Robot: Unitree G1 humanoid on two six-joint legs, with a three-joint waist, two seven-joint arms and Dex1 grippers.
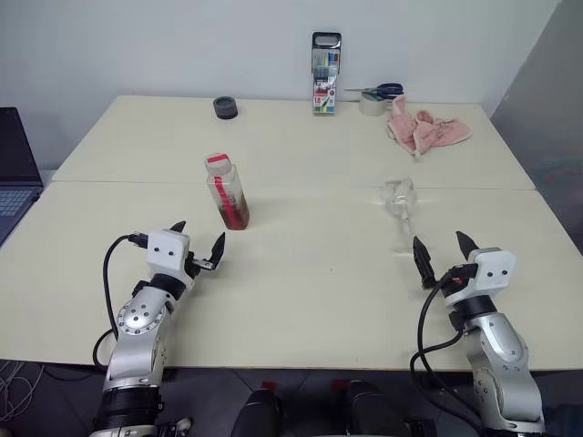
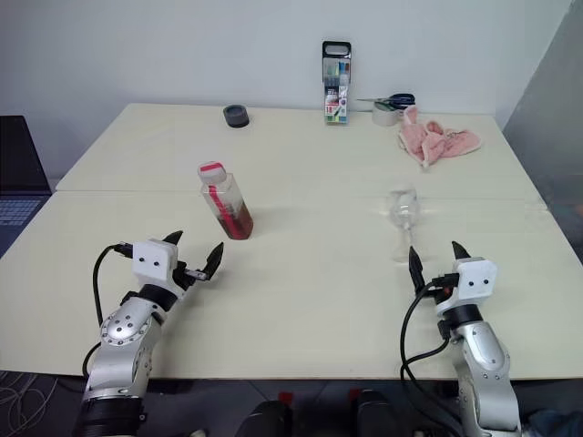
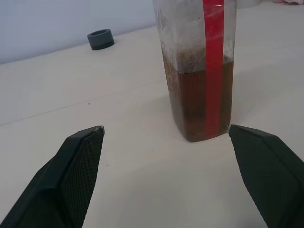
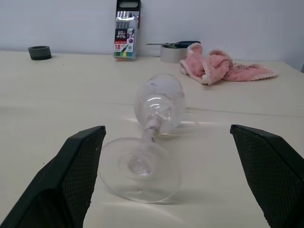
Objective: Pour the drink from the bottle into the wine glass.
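Nothing's grabbed yet: both the left gripper and right gripper sit spread wide, bottle capped, and the wine glass looks tipped over, so I'd guess standing it up comes first.

Silver metal forearms, white boxy wrist housings, looping black cables, left gripper and right gripper with black textured fingers

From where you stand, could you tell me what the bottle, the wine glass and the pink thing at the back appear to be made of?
The bottle looks like thin clear plastic: see-through walls showing the brown drink, with a whitish cap with red tape across its top. The wine glass, lying on its side, seems clear glass, though clear plastic is possible: transparent with bright glints. The pink cloth looks like fluffy fabric, crumpled in soft folds.
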